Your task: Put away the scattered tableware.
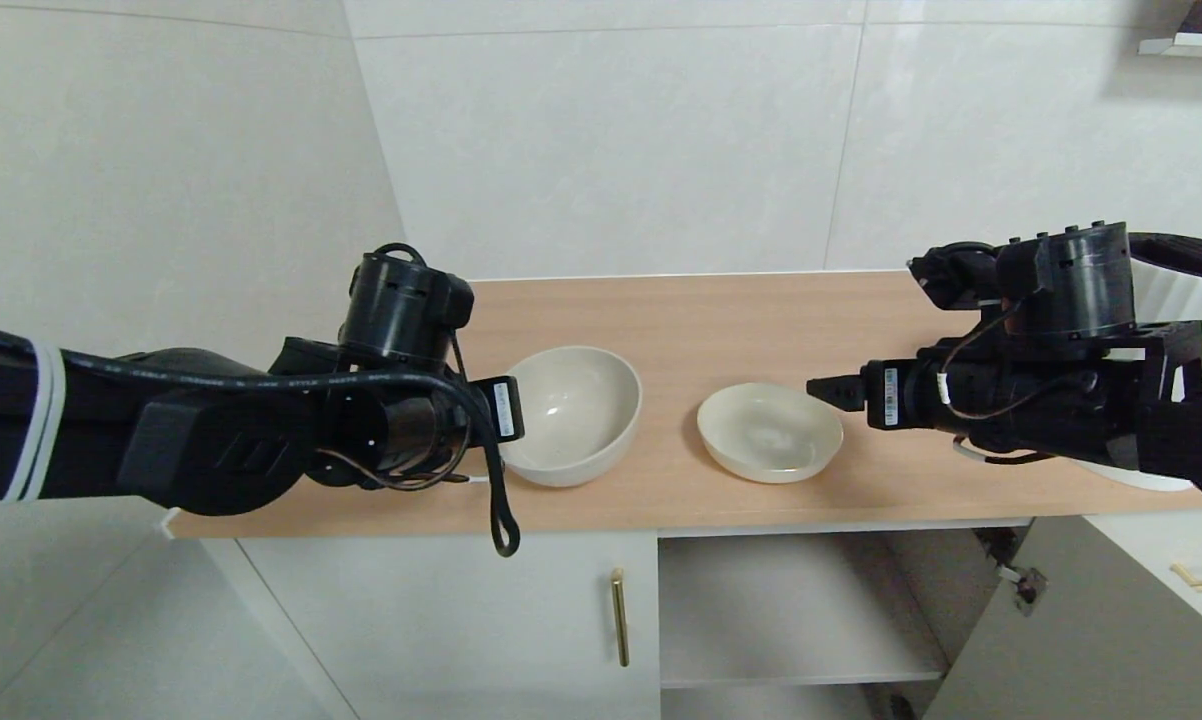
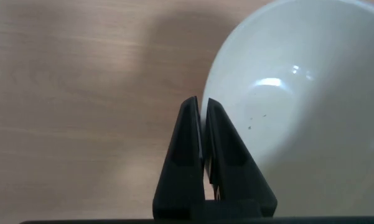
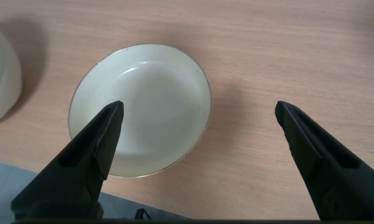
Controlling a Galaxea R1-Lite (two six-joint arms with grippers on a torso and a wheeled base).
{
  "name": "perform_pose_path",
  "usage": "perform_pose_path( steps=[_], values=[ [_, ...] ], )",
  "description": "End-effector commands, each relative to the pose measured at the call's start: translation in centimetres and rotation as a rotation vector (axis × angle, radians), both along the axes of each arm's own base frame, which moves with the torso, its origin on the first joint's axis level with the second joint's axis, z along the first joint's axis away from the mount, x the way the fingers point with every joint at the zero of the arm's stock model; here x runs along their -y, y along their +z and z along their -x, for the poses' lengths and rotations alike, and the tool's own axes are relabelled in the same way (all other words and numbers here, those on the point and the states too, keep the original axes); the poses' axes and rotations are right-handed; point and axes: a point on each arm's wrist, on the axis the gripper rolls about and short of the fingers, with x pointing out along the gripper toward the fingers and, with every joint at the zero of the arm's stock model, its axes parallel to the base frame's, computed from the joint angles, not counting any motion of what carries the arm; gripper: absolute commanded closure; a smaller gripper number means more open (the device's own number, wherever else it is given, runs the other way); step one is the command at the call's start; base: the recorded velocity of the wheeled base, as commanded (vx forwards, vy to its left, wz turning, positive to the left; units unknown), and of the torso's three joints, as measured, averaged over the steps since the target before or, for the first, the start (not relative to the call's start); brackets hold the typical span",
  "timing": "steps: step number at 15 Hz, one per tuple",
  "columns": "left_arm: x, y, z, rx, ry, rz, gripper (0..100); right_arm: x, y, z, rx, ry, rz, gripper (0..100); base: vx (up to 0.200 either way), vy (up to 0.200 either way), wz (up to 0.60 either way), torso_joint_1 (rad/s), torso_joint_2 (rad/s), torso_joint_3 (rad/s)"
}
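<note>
A large white bowl (image 1: 573,412) sits tilted on the wooden counter (image 1: 741,320), left of centre. My left gripper (image 1: 506,405) is at its left rim; in the left wrist view the fingers (image 2: 193,124) are pinched on the rim of the bowl (image 2: 311,106), so the left gripper (image 2: 203,106) is shut on it. A shallow white dish (image 1: 769,432) lies to the right of the bowl. My right gripper (image 1: 826,388) hovers open just above its right edge. In the right wrist view the dish (image 3: 140,109) lies under the spread right gripper (image 3: 199,118).
Below the counter, a cabinet stands open with a bare shelf (image 1: 791,610), its door (image 1: 1081,640) swung out to the right. A closed door with a gold handle (image 1: 618,615) is to the left. A white ribbed object (image 3: 0,74) stands at the far right, behind my right arm. A tiled wall backs the counter.
</note>
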Motion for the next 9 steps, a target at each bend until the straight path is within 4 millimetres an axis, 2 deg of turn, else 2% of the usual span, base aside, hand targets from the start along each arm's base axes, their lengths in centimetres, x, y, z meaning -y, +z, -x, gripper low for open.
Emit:
perform_pose_path(
  steps=[1,5,9],
  values=[
    [-0.2,0.8,0.5,0.019,0.000,0.010,100,0.0,0.1,0.0,0.002,0.000,-0.001,0,0.000,0.000,0.00,0.000,0.00,0.000],
    [-0.4,1.2,1.1,0.028,-0.004,0.013,100,-0.3,-0.8,-0.5,-0.024,-0.008,0.016,0,0.000,0.000,0.00,0.000,0.00,0.000],
    [0.1,2.7,3.0,0.072,-0.028,0.023,100,-1.1,-3.4,-2.4,-0.082,-0.049,0.069,0,0.000,0.000,0.00,0.000,0.00,0.000]
  ],
)
